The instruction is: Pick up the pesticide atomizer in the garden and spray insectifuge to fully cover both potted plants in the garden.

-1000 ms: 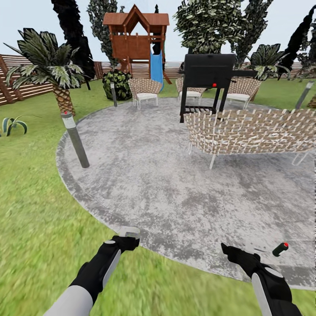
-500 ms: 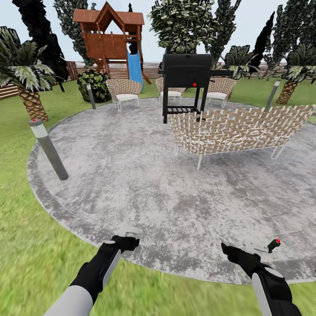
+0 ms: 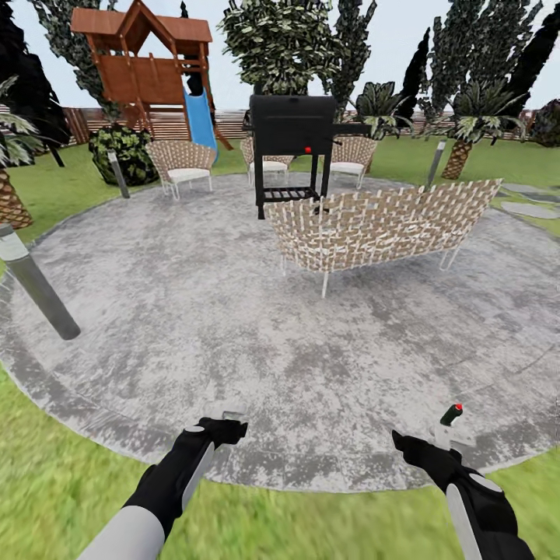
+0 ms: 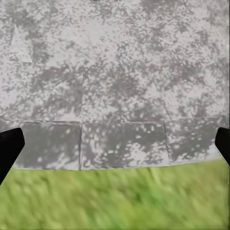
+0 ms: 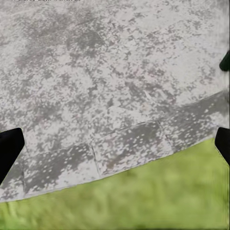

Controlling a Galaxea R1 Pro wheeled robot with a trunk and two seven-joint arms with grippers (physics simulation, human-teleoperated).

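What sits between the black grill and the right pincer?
In the head view, the wicker sofa stands just before the black grill; from there to the right pincer, bare grey paving.

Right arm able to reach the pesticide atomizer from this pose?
Probably yes: the pesticide atomizer sits on bare paving just beyond the open right end effector, nothing between them, though depth is hard to judge.

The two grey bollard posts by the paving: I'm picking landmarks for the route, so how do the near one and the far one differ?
The near bollard leans markedly and stands at the head view's left edge on the paving's rim; the far bollard stands nearly upright beside the dark bush. The near one looks much larger, being closer. Both are slim grey posts with a paler top band.
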